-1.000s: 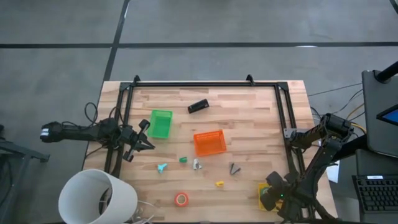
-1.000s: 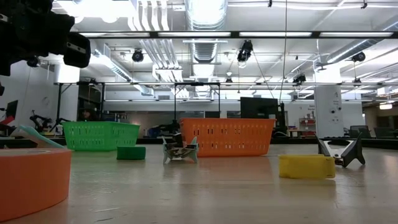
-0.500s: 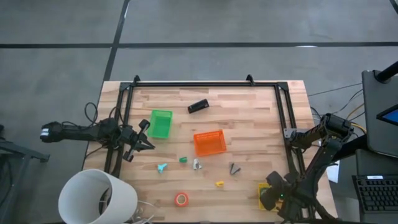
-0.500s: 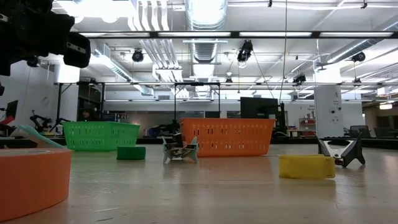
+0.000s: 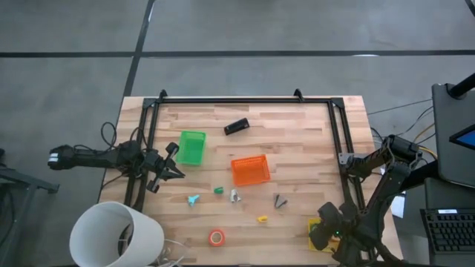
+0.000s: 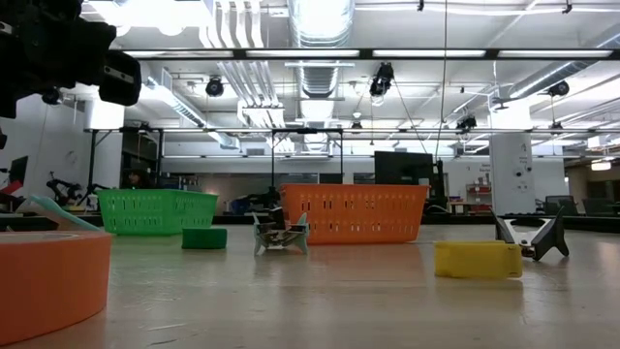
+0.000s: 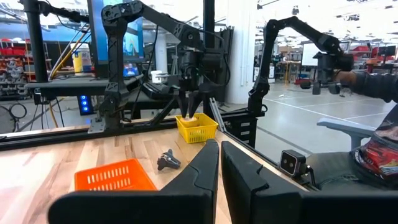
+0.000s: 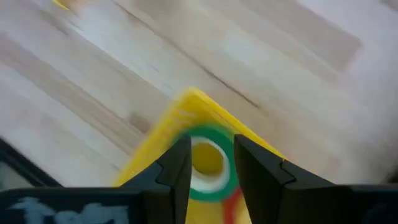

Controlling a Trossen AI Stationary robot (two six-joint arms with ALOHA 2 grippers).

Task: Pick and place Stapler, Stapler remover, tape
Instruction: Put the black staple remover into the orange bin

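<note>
Look past your table and you see a wide industrial hall. In the low view, a ceiling (image 6: 320, 39) of white ducts and pipes fills the top of the frame, with bright light fixtures (image 6: 145, 12) at upper left and a white column (image 6: 511, 170) at right. In the high view, grey concrete floor (image 5: 237, 30) fills the upper half, crossed by a dark line (image 5: 237, 53). At the right edge sits a desk with a keyboard (image 5: 453, 230). The left wrist view shows the pale polished floor (image 7: 311, 118) at centre right.

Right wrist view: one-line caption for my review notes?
Right gripper poised over the yellow bin, a green tape roll lying in it below its open fingers.
</note>
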